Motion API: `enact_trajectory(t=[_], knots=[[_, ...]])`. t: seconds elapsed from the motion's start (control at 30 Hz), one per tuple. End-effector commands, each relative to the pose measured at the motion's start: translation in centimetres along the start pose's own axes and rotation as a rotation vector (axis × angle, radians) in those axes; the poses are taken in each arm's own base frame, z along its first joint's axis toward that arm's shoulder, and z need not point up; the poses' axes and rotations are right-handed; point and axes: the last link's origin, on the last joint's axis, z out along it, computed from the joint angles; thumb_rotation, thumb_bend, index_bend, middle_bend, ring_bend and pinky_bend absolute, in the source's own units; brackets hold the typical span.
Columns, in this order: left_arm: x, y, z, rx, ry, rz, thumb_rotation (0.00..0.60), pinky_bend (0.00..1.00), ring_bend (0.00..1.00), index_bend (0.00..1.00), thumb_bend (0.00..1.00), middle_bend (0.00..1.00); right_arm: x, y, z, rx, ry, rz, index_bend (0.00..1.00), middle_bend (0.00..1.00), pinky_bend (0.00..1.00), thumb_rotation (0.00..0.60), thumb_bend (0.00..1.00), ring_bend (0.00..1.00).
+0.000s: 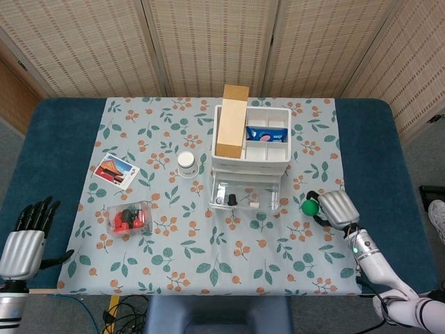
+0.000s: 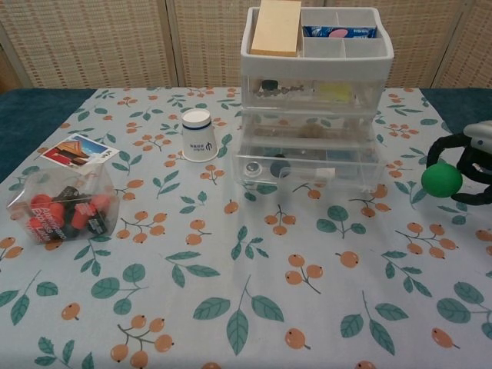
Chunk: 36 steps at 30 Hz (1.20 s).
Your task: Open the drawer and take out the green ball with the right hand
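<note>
My right hand grips the green ball just right of the drawer unit and low over the tablecloth; in the chest view the same ball shows at the far right with dark fingers curled around it. The white drawer unit has its bottom clear drawer pulled out toward me, with small dark items inside. My left hand hangs off the table's front left corner, fingers spread and holding nothing.
A tan box and a blue packet sit in the unit's top tray. A white paper cup, a picture card and a clear tub of red pieces lie to the left on the floral cloth.
</note>
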Motion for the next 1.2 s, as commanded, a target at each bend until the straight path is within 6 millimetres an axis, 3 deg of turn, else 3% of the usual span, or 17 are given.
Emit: enact_trajectory(t=[0.03, 0.13, 0.37, 0.47, 0.67, 0.83, 0.93, 1.0, 1.1, 1.2], knots=[[0.0, -0.1, -0.1, 0.002, -0.002, 0.001, 0.6, 0.05, 0.01, 0.01, 0.11, 0.0, -1.3, -0.5, 1.1, -0.008, -0.032, 0.023, 0.55, 0.85, 1.0, 0.6, 0.37, 0.95], [-0.1, -0.2, -0.1, 0.003, -0.004, 0.0, 0.6, 0.05, 0.01, 0.01, 0.11, 0.0, -2.1, -0.8, 1.6, -0.011, -0.051, 0.026, 0.51, 0.85, 1.0, 0.6, 0.37, 0.95], [0.0, -0.4, -0.1, 0.009, 0.004, 0.001, 0.6, 0.05, 0.01, 0.01, 0.11, 0.0, -1.3, -0.6, 1.2, -0.013, -0.021, 0.023, 0.17, 0.84, 1.0, 0.6, 0.37, 0.95], [0.0, -0.3, -0.1, 0.004, 0.004, -0.001, 0.6, 0.05, 0.01, 0.01, 0.11, 0.0, -0.4, -0.2, 0.5, -0.016, 0.004, 0.017, 0.07, 0.84, 1.0, 0.6, 0.37, 0.95], [0.1, 0.0, 0.2, -0.01, 0.01, -0.005, 0.6, 0.05, 0.01, 0.01, 0.11, 0.0, 2.4, 0.8, -1.7, -0.044, 0.076, 0.011, 0.0, 0.81, 1.0, 0.6, 0.37, 0.94], [0.0, 0.2, 0.5, -0.015, 0.009, -0.002, 0.6, 0.05, 0.01, 0.01, 0.11, 0.0, 5.1, 1.7, -4.9, -0.088, 0.185, 0.035, 0.0, 0.69, 1.0, 0.6, 0.37, 0.8], [-0.2, 0.6, 0.7, -0.024, 0.011, -0.004, 0.6, 0.05, 0.01, 0.01, 0.11, 0.0, 6.2, 2.3, -7.2, -0.125, 0.233, 0.053, 0.0, 0.54, 0.87, 0.6, 0.37, 0.65], [-0.3, 0.9, 0.8, -0.032, 0.009, -0.002, 0.6, 0.05, 0.01, 0.01, 0.11, 0.0, 6.8, 2.7, -8.8, -0.151, 0.266, 0.053, 0.0, 0.42, 0.62, 0.6, 0.37, 0.47], [-0.4, 1.2, 0.9, -0.038, 0.011, -0.002, 0.6, 0.05, 0.01, 0.01, 0.11, 0.0, 7.3, 3.3, -11.2, -0.193, 0.303, 0.048, 0.0, 0.31, 0.38, 0.6, 0.37, 0.28], [-0.4, 1.5, 1.0, -0.042, 0.02, -0.001, 0.6, 0.05, 0.01, 0.01, 0.11, 0.0, 7.4, 3.6, -13.3, -0.229, 0.308, 0.065, 0.0, 0.27, 0.31, 0.6, 0.37, 0.22]])
